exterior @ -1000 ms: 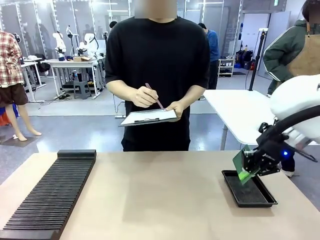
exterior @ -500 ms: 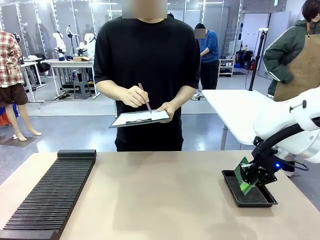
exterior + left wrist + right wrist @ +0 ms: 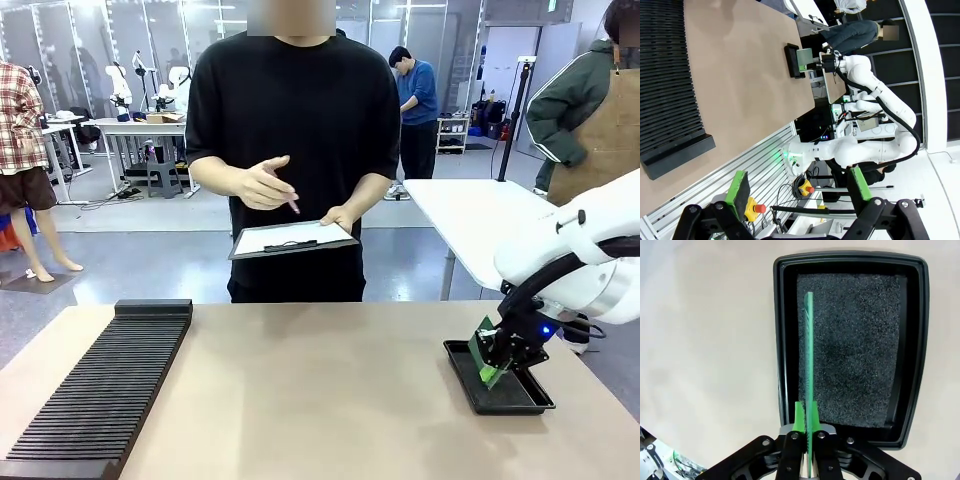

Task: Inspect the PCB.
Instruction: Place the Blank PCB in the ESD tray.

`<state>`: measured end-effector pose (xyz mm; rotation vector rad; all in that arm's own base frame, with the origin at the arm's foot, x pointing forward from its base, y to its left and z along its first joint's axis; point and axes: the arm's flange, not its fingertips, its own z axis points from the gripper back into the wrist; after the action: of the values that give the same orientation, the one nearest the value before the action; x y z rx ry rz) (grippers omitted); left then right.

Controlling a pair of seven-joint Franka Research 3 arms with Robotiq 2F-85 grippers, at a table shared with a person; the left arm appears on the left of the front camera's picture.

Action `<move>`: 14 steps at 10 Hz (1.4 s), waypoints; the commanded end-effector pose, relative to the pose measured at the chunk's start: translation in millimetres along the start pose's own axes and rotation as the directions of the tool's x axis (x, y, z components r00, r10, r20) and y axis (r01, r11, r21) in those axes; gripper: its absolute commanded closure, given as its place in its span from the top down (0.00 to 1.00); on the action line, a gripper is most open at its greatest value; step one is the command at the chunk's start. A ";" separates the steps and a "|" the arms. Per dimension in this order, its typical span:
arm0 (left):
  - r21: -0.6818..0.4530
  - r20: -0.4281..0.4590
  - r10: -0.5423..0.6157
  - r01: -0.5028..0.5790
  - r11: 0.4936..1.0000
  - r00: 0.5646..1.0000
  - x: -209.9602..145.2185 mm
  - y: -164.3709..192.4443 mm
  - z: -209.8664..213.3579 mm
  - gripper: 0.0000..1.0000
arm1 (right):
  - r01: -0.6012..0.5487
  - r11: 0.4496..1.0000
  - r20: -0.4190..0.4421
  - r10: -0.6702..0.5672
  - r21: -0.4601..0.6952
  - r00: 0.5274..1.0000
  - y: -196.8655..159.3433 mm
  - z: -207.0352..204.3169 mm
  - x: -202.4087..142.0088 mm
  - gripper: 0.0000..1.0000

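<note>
- Right wrist view: right gripper was clamped on PCB, board edge-on, standing over the foam of the black tray, near its one long wall.
- Front view: same PCB tilted, low over the tray at the right end of the tabletop; contact with foam not resolvable.
- Step judged: setting board down in tray. Best done by lowering slowly, rotating flat before release, keeping clear of the tray wall, opening only once supported.
- Left wrist view: left gripper stood open, empty, well away from the tray.
- PCB looked thin, rigid, green, smaller than tray; face detail not readable.
- Person held clipboard, hand raised above it.
</note>
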<state>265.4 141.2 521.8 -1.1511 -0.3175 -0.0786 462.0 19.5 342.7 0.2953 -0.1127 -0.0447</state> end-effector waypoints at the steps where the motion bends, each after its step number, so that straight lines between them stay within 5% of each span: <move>1: 0.000 -0.002 -0.002 0.002 1.000 1.000 2.2 -0.4 0.7 1.00 | 0.031 0.999 0.009 -0.031 -0.032 0.999 7.4 -7.1 8.1 0.03; 2: 0.000 -0.002 -0.002 0.002 1.000 1.000 2.2 -0.4 0.7 1.00 | 0.037 0.999 0.010 -0.037 -0.035 0.999 8.3 -9.0 9.4 0.03; 4: 0.000 -0.002 -0.002 0.002 1.000 1.000 2.2 -0.4 0.7 1.00 | 0.047 0.998 0.016 -0.047 -0.039 0.999 10.6 -11.2 9.9 0.21; 5: 0.000 -0.002 -0.002 0.002 1.000 1.000 2.2 -0.4 0.7 1.00 | 0.055 0.998 0.021 -0.054 -0.043 0.998 10.9 -11.5 9.9 0.49; 6: 0.000 -0.002 -0.002 0.002 1.000 1.000 2.2 -0.4 0.7 1.00 | 0.057 0.997 0.019 -0.056 -0.045 0.998 11.6 -11.5 9.6 0.59; 7: 0.000 -0.002 -0.002 0.002 1.000 1.000 2.2 -0.4 0.7 1.00 | 0.058 0.997 0.020 -0.057 -0.047 0.998 12.8 -11.0 8.0 0.87; 8: 0.000 -0.002 -0.002 0.002 1.000 1.000 2.2 -0.4 0.7 1.00 | 0.062 0.996 0.026 -0.060 -0.057 0.998 14.0 -9.4 6.7 0.97; 14: 0.000 -0.002 -0.002 0.002 1.000 1.000 2.2 -0.4 0.7 1.00 | 0.068 0.987 0.065 -0.059 -0.147 0.996 16.8 21.9 -3.0 1.00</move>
<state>265.4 141.2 521.8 -1.1511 -0.3174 -0.0786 463.0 26.4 364.8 0.1795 -0.1585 -0.0925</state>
